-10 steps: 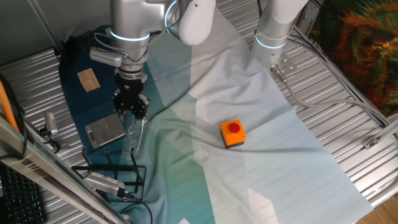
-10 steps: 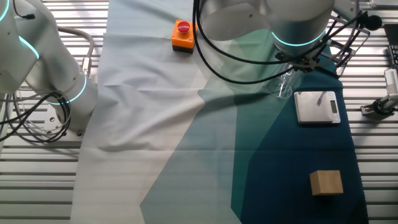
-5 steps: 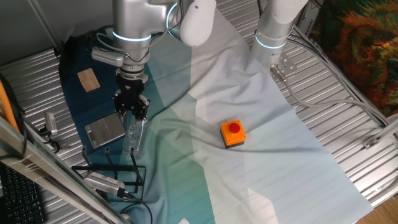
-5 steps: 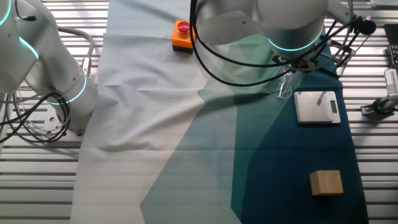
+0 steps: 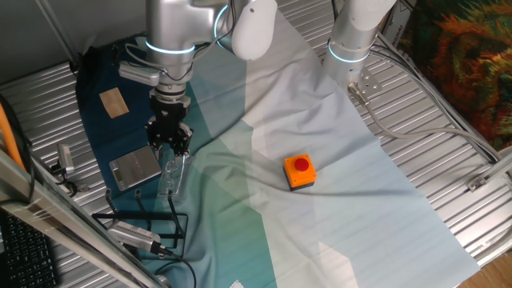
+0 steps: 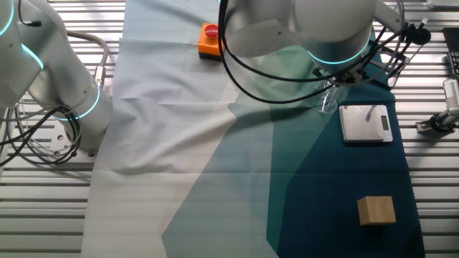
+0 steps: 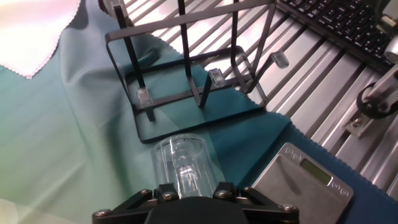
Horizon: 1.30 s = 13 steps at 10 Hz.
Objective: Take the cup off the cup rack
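Cup: clear glass, gripped at its base by the closed pincer, off the cup rack, lying out over the teal cloth. Cup rack: black wire, just beyond the cup's rim. Scale: grey, beside the cup.

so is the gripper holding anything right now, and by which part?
The gripper holds the cup, clear of the cup rack. The hold is at the cup's near end; whether that is rim or base cannot be told.
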### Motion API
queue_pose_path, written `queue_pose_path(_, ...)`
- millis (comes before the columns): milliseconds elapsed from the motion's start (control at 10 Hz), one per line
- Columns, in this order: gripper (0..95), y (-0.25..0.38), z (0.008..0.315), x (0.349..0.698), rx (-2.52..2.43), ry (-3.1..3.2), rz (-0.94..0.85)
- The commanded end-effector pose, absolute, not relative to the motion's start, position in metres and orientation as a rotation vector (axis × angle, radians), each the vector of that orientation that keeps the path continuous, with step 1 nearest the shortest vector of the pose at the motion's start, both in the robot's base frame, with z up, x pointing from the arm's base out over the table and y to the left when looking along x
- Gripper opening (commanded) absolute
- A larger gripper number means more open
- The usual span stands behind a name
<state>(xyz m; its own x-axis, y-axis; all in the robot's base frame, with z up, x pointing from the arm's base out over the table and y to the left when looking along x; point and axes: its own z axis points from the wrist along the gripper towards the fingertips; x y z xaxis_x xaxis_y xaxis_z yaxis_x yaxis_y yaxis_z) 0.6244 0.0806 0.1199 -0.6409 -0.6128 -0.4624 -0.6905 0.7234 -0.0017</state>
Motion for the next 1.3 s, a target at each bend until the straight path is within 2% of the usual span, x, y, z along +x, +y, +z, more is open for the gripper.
queue_pose_path(100,38.0,0.0808,0.1197,0.6238,-1.002,2.492,0.243)
queue_pose_path(1300,38.0,0.0851,0.1128,0.6236,-0.989,2.473,0.248)
